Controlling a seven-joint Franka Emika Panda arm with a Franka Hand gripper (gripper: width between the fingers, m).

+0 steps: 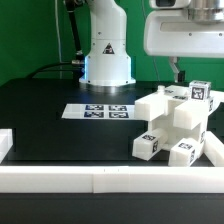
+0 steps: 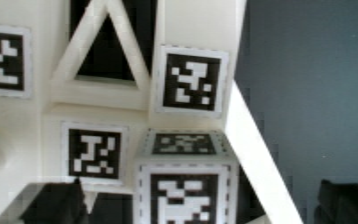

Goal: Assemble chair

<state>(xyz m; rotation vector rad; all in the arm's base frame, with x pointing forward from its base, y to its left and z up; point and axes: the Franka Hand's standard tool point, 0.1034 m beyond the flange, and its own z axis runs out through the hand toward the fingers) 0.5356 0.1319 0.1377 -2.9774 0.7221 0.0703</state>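
Note:
The chair [image 1: 175, 125] stands at the exterior view's right as a cluster of joined white blocks with black-and-white tags, close to the right rail. My gripper [image 1: 178, 72] hangs just above its top rear part. In the wrist view the chair [image 2: 114, 110] fills the left and middle of the frame, showing several tags and a slanted white bar. My gripper [image 2: 197, 205] is open. A tagged white block of the chair lies between the dark fingers [image 2: 51, 200], with a gap on each side. Nothing is held.
The marker board [image 1: 97, 111] lies flat on the black table in front of the robot base [image 1: 107, 60]. A low white rail [image 1: 100, 180] runs along the front edge, and another rail [image 1: 214, 150] borders the exterior view's right beside the chair.

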